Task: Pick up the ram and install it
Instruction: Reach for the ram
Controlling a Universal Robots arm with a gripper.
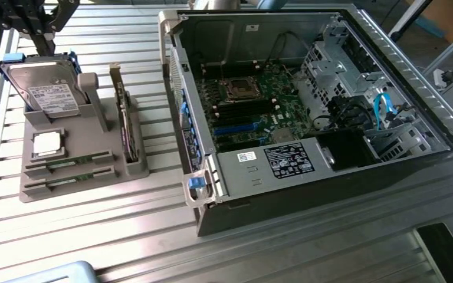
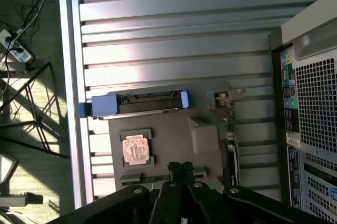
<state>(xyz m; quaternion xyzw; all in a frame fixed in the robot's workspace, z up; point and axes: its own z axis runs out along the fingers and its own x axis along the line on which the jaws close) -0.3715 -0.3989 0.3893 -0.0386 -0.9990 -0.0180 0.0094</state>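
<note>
**Claw shut and empty above the holder**

It was closed tight with nothing held, over the grey holder on the exterior view's left of the slatted desk. Nearest, a green stick stood on edge in the holder's near-end slot. The ram sat likewise in the next slot beyond, clear of the claw. Farther on lay a square processor, with an upright expansion card beside it toward the exterior view's right. At the holder's far end stood the hard drive in a blue frame. Well to the exterior view's right, the open computer case showed its motherboard.
</note>
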